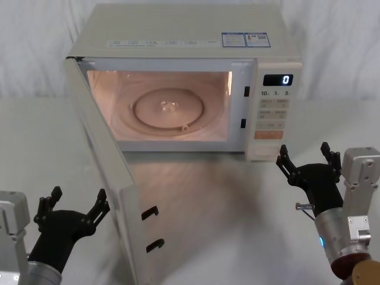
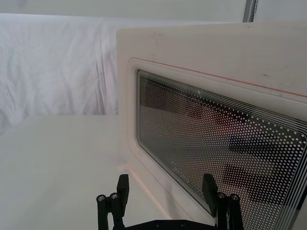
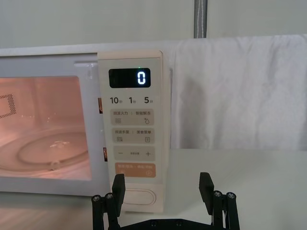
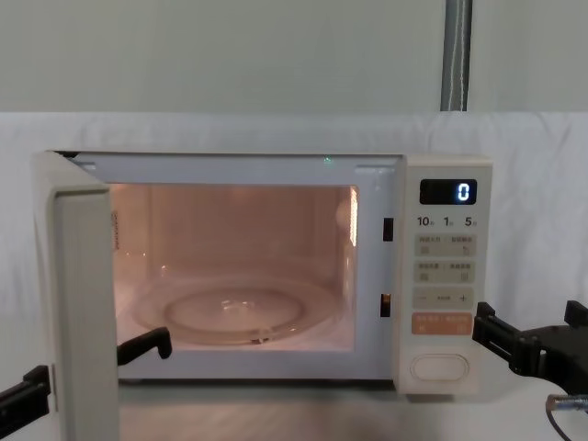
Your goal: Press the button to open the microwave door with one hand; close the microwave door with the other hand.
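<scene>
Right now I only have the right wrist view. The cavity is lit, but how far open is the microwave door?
Observer: Wide open. The microwave door stands swung out toward the robot's left.
Operator: Where is the left gripper?
Observer: The left gripper is low on the door's outer side, open and facing its window. I cannot tell whether it touches.
Operator: Is my right gripper on the button?
Observer: No. The right gripper is open and sits just short of the button, a little to its right, with a gap between them.
</scene>
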